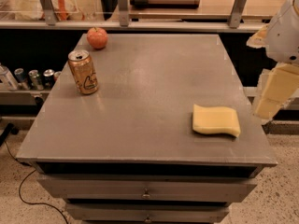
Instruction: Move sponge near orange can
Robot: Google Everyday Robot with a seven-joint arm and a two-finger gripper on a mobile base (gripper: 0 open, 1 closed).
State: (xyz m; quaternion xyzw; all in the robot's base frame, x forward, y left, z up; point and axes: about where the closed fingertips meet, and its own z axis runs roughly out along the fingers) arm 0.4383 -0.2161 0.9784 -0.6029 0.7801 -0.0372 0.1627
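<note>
The pale yellow sponge (216, 120) lies flat on the grey table top (149, 92), near its front right corner. The orange can (83, 72) stands upright at the left side of the table, far from the sponge. My gripper (275, 94) hangs at the right edge of the view, just beyond the table's right edge, to the right of the sponge and above it. It touches nothing and holds nothing.
A red-orange apple (97, 38) sits at the table's back left corner. Several small silver cans (28, 78) stand on a low shelf to the left of the table. Drawers (145, 190) are below the table's front edge. A railing runs behind.
</note>
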